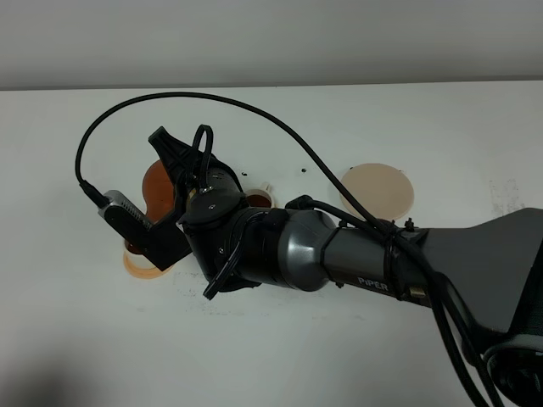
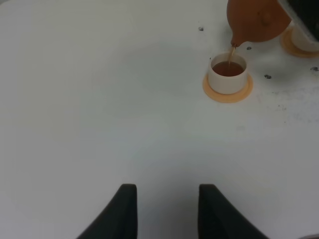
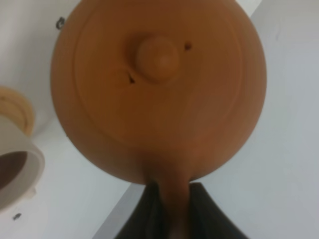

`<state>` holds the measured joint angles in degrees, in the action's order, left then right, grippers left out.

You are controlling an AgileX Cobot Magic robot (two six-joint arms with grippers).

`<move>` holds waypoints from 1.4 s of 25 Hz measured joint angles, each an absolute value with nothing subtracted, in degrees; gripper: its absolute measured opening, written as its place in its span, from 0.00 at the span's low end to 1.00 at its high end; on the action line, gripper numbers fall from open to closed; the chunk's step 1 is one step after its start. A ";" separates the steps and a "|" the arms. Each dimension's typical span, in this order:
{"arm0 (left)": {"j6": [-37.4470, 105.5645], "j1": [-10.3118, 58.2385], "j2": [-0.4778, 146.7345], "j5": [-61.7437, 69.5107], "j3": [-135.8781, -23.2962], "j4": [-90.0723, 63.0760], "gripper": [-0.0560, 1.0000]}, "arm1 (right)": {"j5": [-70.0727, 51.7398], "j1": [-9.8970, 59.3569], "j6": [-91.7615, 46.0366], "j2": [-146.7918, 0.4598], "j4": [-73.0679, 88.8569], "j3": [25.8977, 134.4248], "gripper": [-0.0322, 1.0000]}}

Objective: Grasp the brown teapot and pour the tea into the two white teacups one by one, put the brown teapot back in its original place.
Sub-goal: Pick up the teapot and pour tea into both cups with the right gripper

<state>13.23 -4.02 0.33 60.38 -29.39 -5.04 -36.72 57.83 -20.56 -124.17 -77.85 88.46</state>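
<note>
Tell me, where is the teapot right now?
The brown teapot is up in the air, held by the right claw, tipped over a white teacup on its orange saucer, left of the empty beige coaster in the high view.

surface: white table (image 1: 254, 356) | backdrop: plain pale wall (image 1: 271, 38)
</note>
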 joint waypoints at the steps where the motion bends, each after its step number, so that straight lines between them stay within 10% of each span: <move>1: 13.23 -4.02 0.33 60.38 -29.39 -5.04 0.34 | -36.72 57.83 -20.77 -124.17 -77.89 88.46 0.11; 35: 13.29 -4.02 0.33 60.38 -29.39 -5.04 0.34 | -36.72 57.83 -21.96 -124.17 -78.02 88.46 0.11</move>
<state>13.29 -4.02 0.33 60.38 -29.39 -5.04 -36.72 57.83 -21.96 -124.17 -78.02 88.46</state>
